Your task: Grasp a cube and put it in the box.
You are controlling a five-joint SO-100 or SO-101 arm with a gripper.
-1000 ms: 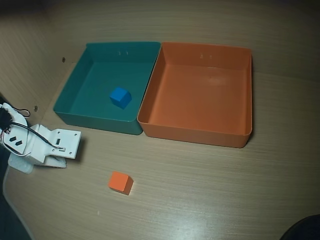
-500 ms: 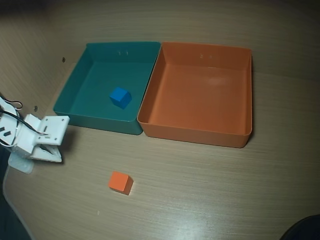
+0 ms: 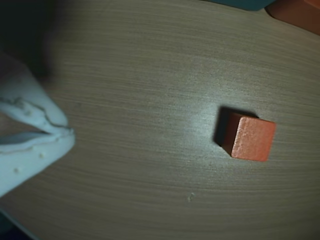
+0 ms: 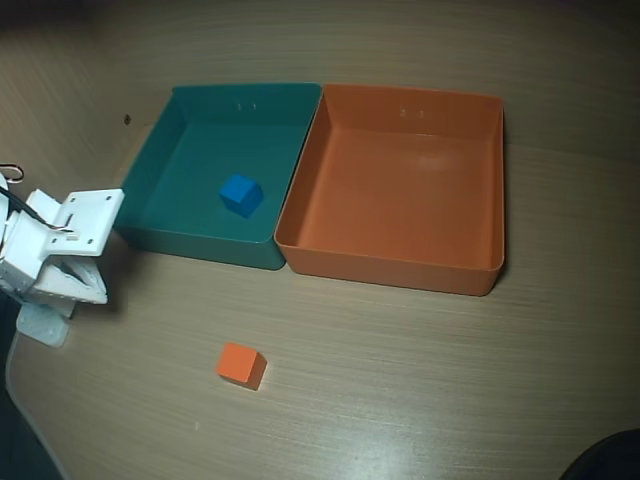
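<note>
We see the cube alone on the bare table, well short of the box. Small, matte, rigid — we judge it light and easy to pinch across two opposite flat faces. Our gripper looks nearly closed, holding nothing.

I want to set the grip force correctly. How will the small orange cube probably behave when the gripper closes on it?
The cube has flat faces and sharp edges, so it should sit still and not roll. It looks solid and matte, probably stiff and not slippery. Being small, it is likely light and may slide on the smooth table if pushed.
</note>
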